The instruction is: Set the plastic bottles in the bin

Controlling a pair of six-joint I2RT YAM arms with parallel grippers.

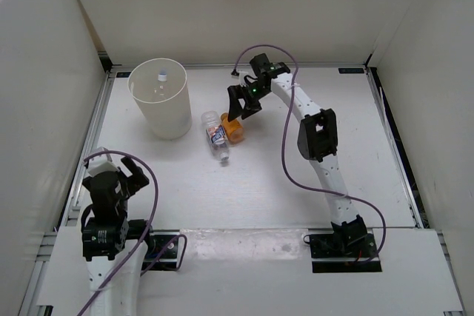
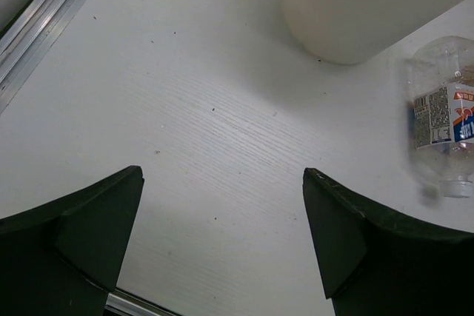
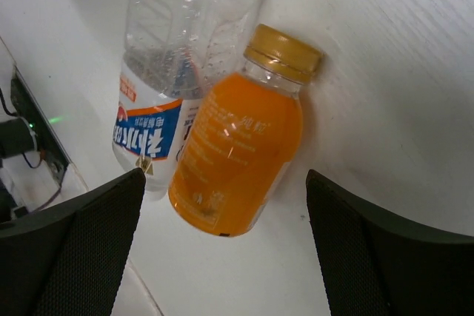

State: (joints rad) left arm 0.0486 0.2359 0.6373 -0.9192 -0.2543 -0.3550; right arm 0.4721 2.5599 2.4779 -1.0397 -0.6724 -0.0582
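Notes the right gripper point(image 3: 224, 179) low over the white table point(image 3: 400, 72), jaws spread wide and clamped on nothing. Finds the short orange plastic bottle with a gold cap point(image 3: 237, 153) lying on its side squarely between those jaws, cap pointing away from them, touching neither finger. Finds the clear plastic bottle with a white, blue and orange label point(image 3: 167, 86) lying side against side with it, on the side of the finger seen at the left in the wrist view, labelled end close to that fingertip. Places the tall cream-white cylindrical bin point(image 1: 159, 112) upright, well apart from the right jaws, off to their left in the top view. Detects a small pale cap point(image 1: 161, 77) inside the bin (cannot make out the body beneath it). Notes the left gripper point(image 2: 222, 175) near its own base, jaws likewise apart, only bare table between them. Locates the bin's foot ahead and to the right of the left jaws, the clear bottle farther right, outside the gap, white cap toward the gripper.
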